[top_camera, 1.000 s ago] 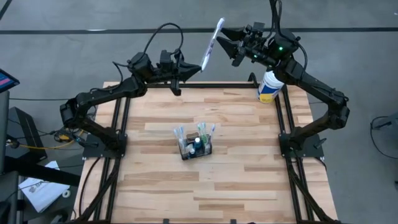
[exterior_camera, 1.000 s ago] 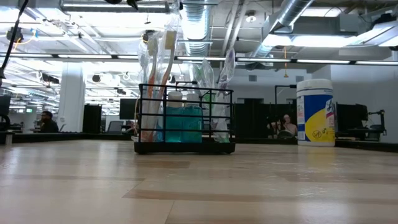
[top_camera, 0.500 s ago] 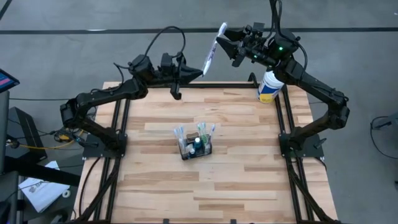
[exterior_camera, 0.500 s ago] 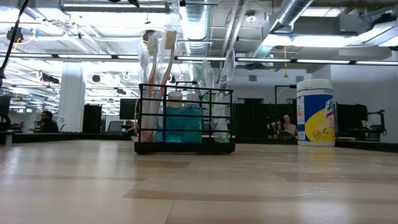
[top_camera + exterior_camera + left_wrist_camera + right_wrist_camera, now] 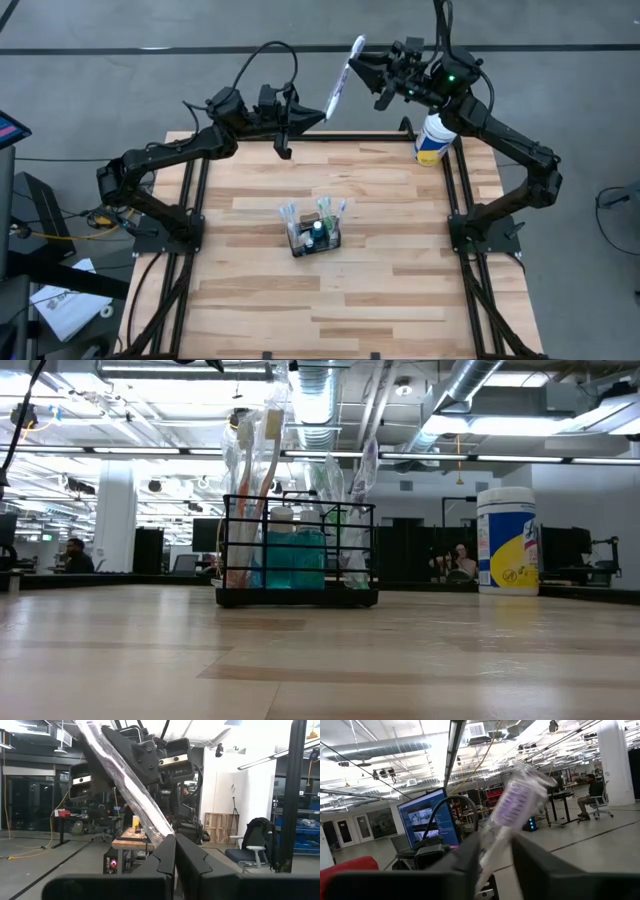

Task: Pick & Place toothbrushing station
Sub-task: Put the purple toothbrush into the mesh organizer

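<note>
Left claw (image 5: 318, 113) pinches the wrapped toothbrush (image 5: 341, 76), its long axis rising into the part-open right claw (image 5: 362, 66).

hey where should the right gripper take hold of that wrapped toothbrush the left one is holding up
On its upper end, near the head. The left gripper pinches the lower tip of the toothbrush, which slants up toward the right gripper. That free end already lies between the right fingers, so close across the wrapper from the right.
</note>
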`<move>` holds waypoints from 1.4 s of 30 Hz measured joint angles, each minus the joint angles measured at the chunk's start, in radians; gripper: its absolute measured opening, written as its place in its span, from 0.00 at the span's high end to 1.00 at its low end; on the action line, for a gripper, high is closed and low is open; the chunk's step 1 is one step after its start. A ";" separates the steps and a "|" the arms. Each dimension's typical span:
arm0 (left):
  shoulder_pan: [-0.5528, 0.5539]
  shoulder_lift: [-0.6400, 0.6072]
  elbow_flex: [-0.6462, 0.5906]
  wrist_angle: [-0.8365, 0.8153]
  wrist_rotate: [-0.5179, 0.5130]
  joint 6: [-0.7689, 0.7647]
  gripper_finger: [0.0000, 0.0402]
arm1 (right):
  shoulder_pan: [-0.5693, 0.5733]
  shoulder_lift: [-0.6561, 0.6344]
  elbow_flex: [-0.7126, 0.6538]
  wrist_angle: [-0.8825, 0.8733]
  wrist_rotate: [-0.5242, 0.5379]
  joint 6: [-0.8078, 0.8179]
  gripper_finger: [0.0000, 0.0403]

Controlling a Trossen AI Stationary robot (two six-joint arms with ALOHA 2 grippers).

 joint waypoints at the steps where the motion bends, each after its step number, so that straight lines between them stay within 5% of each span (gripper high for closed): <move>1: 0.000 0.000 0.000 0.000 0.002 0.000 1.00 | 0.000 0.000 0.000 0.000 -0.001 0.000 0.79; 5: 0.000 0.000 0.000 -0.001 0.016 -0.003 1.00 | 0.000 0.000 0.000 0.003 -0.004 -0.002 0.97; 16: 0.027 0.000 0.000 -0.013 0.017 -0.002 0.97 | 0.000 -0.005 -0.001 0.003 -0.058 -0.097 1.00; 24: 0.158 0.000 0.000 -0.052 0.025 0.020 0.72 | -0.034 -0.084 0.000 -0.047 -0.106 -0.156 1.00; 30: 0.236 0.000 0.000 -0.191 0.025 0.080 0.57 | -0.029 -0.170 0.000 -0.320 -0.119 -0.158 1.00; 34: 0.252 0.000 0.000 -0.230 -0.005 0.129 0.56 | 0.090 -0.219 -0.028 -0.427 -0.098 -0.158 1.00; 42: 0.250 0.000 0.000 -0.269 -0.059 0.137 0.62 | 0.444 -0.285 -0.135 -0.518 0.199 -0.124 1.00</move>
